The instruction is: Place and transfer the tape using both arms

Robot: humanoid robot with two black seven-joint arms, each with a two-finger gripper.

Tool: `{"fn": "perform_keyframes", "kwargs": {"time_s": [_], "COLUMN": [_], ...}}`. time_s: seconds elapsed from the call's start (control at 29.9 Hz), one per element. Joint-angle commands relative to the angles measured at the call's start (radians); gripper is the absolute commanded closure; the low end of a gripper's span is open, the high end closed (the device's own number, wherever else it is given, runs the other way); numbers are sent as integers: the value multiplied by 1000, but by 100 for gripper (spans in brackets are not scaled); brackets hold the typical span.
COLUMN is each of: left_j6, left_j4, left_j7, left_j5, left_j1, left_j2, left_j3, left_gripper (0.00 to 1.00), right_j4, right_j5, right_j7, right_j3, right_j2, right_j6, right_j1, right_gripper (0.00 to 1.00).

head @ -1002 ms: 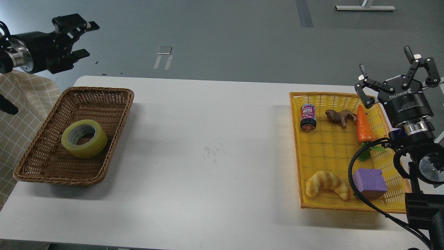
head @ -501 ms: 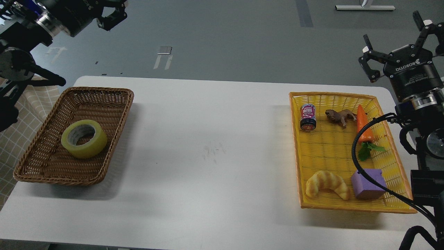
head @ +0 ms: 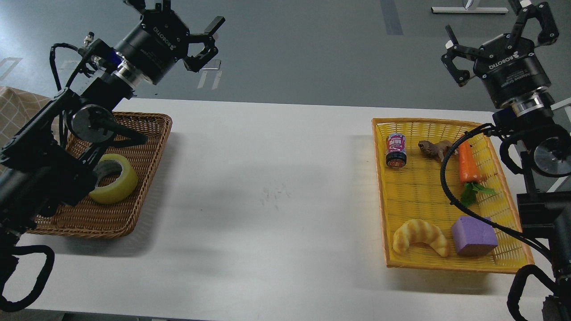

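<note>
The yellow tape roll [head: 117, 179] with a grey-white core lies flat in the brown wicker basket [head: 147, 147] at the table's left; my left arm hides part of it. My left gripper [head: 189, 31] is open and empty, raised high above the table's far edge, up and right of the basket. My right gripper [head: 499, 33] is open and empty, raised above the far right corner, beyond the yellow basket [head: 424, 187].
The yellow basket holds a small can [head: 396, 150], a toy animal [head: 433, 148], a carrot [head: 466, 162], a croissant [head: 420, 236] and a purple block [head: 473, 235]. A black cable [head: 450, 191] hangs over it. The white table [head: 267, 200] lies between the baskets.
My left arm has swung in from the left edge, up and to the right, now crossing over the wicker basket. My right gripper has risen and shifted left. The tape has not moved.
</note>
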Motion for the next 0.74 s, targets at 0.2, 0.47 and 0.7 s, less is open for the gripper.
{"fn": "perform_keyframes", "kwargs": {"time_s": [0.2,0.47,0.7], "left_j6": [0,0,0], "left_j4": [28,118,130], "left_j7": [6,3,3], "left_j5": [8,-1,-3], "left_j1": [7,6,6], "left_j2": [-73,-116,-130], "left_j3": [-3,-29,-34], "left_gripper": [2,2,2], "right_j4": [-50,-42,-39], "right_j5": [-20,-18,-20], "right_j7": [-1,-1,-1], "right_j3": [-96,-96,-98], "right_j2": [31,54,60], "right_j6": [0,0,0], "right_j1": [51,37,34], "right_gripper": [0,0,0]}}
